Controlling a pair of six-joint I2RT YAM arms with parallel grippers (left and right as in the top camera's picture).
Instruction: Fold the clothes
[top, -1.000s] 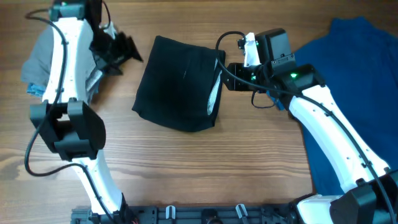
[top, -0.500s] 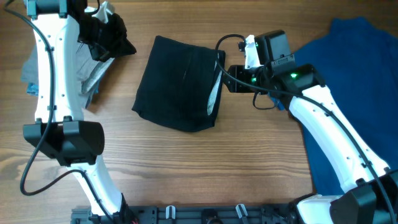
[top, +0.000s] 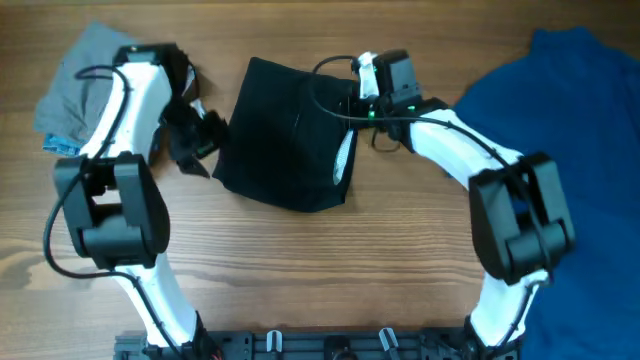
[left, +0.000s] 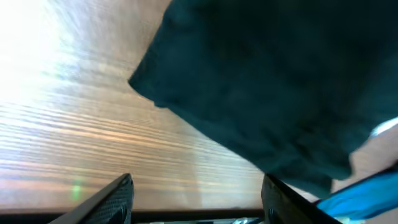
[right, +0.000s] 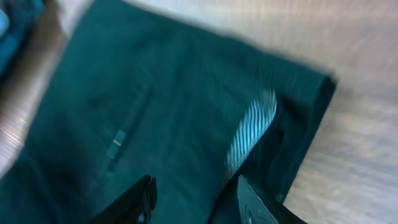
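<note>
The black shorts lie folded in a rough square at the table's middle, with a pale striped edge on the right side. My left gripper is open and empty just beside the shorts' left edge; the left wrist view shows the shorts ahead of the open jaws. My right gripper is open over the shorts' upper right corner; the right wrist view shows the shorts and striped band between the open jaws. A grey garment lies at far left. A blue T-shirt lies at right.
Bare wooden table lies in front of the shorts. A black rail runs along the table's near edge. The right arm's black cable loops above the shorts.
My left gripper has come down from the grey garment at the back left to the shorts' left edge. My right gripper has moved left, onto the shorts' upper right corner.
</note>
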